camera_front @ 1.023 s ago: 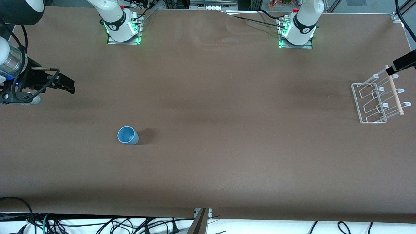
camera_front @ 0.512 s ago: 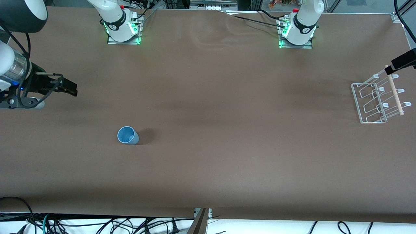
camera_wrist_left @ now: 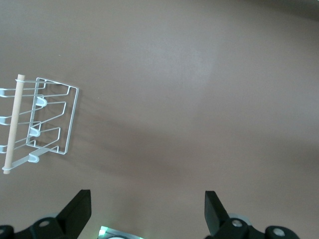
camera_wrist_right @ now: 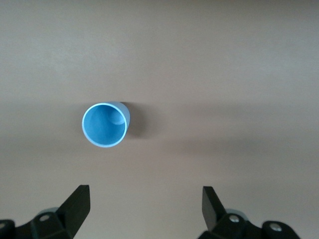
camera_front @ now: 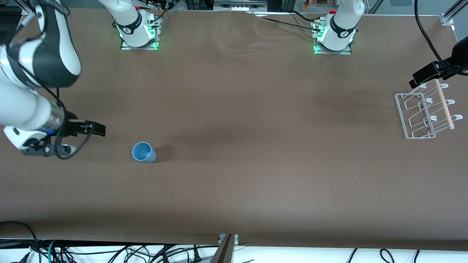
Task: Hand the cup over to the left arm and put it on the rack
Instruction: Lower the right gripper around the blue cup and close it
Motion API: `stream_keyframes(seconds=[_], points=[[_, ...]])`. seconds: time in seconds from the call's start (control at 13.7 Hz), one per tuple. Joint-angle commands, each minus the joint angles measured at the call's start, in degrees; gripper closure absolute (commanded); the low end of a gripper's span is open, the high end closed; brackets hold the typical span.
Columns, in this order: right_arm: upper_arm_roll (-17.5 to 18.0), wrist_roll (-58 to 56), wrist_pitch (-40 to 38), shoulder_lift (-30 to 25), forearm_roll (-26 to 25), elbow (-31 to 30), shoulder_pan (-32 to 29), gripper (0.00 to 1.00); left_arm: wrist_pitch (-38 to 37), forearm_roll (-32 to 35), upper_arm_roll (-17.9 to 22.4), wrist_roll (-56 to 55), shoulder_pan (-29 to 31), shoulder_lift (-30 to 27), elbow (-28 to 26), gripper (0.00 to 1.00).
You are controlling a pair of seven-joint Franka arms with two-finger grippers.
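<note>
The cup (camera_front: 143,152) is seen upright on the surface (camera_front: 234,146) toward the right arm's end, untouched. The right gripper (camera_front: 98,129) is held near it, jaws spread. The left gripper (camera_front: 423,76) is held by the rack (camera_front: 426,111), jaws spread.

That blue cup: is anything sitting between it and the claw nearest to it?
Nothing visible. Only bare brown table lies between the upright cup and the right claw, which is open. The rack stands at the left arm's end.

Left gripper (camera_front: 424,75) partly cut by frame edge.
</note>
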Motion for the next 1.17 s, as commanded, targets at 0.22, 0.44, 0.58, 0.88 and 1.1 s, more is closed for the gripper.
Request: stream_keyframes(seconds=[0.22,0.44,0.58,0.88,1.1], points=[[1.1,-0.2,12.9,3.4,1.1,-8.0,0.2,0.01,2.1,0.0,-0.4,-1.6,0.5,-1.8,-2.1,0.0],[1.1,0.4,16.7,4.8,1.2,-10.3,0.7,0.01,2.1,0.2,-0.4,-1.7,0.5,-1.7,-0.8,0.0],[1.1,0.5,20.9,5.6,1.2,-12.5,1.0,0.01,2.1,0.1,-0.5,-1.7,0.2,-1.2,-0.2,0.0],[1.1,0.6,23.7,7.4,1.2,-14.3,1.5,0.01,4.0,0.2,-0.5,-1.5,0.0,-0.5,-0.2,0.0],[1.1,0.6,25.0,8.7,1.2,-14.4,2.2,0.01,4.0,0.1,-0.7,-1.6,-0.1,-0.4,-0.4,0.0]])
